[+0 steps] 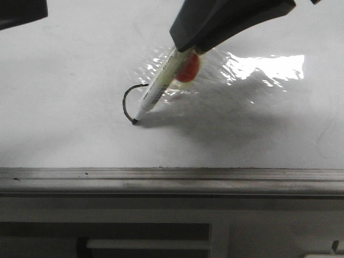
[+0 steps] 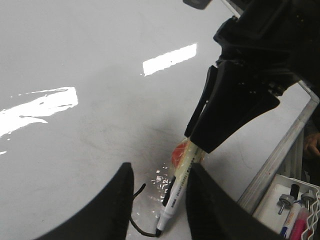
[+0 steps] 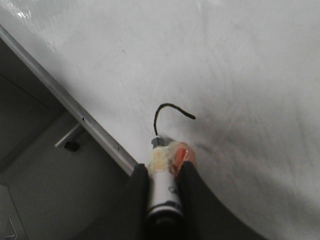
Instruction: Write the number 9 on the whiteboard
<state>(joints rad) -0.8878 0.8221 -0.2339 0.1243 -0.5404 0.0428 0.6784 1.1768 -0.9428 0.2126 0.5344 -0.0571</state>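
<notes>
The whiteboard [image 1: 64,80] lies flat and fills most of the front view, its grey metal edge rail [image 1: 172,180] running along the near side and a bright wrinkled glare patch [image 1: 269,67] toward the far right. The right arm reaches in from the far right and slopes down toward the near left, so the right gripper [image 1: 189,56] hangs tilted over the middle of the board with its fingers clamped narrowly around a marker [image 1: 161,83]; the right wrist view shows both dark fingers [image 3: 137,195] pressed against the barrel [image 3: 162,192], with a red-orange piece [image 3: 181,155] on one side of it. The marker's long axis slants from the gripper down toward the near left, and its tip [image 1: 134,121] touches the board a little way in from the near rail. The left gripper [image 2: 159,200] hovers well away from the marker, over the board's far left side, its two dark fingers [image 2: 112,210] spread wide with nothing between them but the view of the pen tip. The number 9 [image 1: 128,102] is only a thin dark curved stroke so far, an open arc bowing toward the left, starting near the marker barrel and ending at the tip, roughly central along the near half of the board
</notes>
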